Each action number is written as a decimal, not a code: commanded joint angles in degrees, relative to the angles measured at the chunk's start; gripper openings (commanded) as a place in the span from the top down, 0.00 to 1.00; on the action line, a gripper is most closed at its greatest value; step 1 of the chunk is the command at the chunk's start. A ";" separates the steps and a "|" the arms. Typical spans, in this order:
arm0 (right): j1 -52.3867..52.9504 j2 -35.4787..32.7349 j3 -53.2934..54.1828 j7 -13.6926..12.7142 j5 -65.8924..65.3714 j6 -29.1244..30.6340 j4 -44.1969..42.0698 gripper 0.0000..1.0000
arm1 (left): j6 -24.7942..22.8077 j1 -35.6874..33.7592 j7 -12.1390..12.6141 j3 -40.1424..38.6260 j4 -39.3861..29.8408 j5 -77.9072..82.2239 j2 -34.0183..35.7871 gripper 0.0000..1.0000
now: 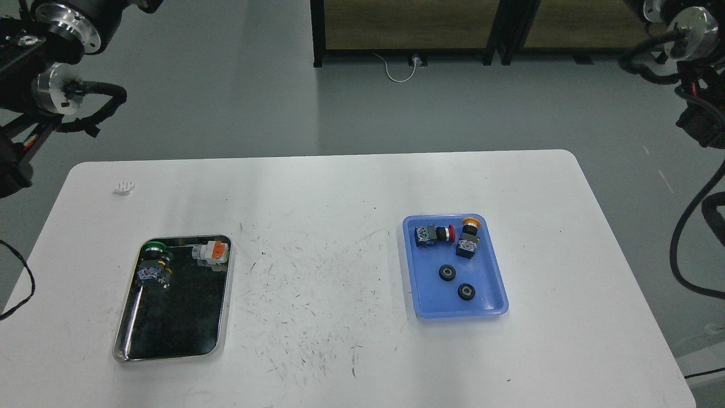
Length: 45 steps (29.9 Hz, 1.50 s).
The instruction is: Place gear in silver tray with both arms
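Far below both raised arms, the silver tray [173, 345] lies on the white table [340, 192], nearer the left arm [51, 62]; two gears [447, 273] sit in the blue tray [422, 300], nearer the right arm [694, 68]. Whether either claw is open, I cannot tell.

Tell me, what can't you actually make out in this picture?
- Left gripper: head view, cut off by the top edge; open or shut unknown.
- Right gripper: head view, cut off by the top edge.
- Two black wheels in the blue tray: too small to show teeth.
- Silver tray floor: dark reflections mask it.
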 commanded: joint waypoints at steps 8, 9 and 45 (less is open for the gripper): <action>-0.27 -0.80 -0.14 0.47 0.01 1.25 0.62 0.00 | -0.17 0.73 0.69 -2.46 0.95 -0.70 1.07 0.01; -0.36 -0.80 -0.23 0.47 0.01 2.04 0.71 0.00 | -0.17 1.08 0.86 -2.64 1.30 -0.70 1.33 0.01; -13.54 -8.71 -34.15 -3.04 -3.86 13.30 42.10 0.01 | -25.22 18.75 -10.74 12.39 -13.46 9.32 26.20 0.02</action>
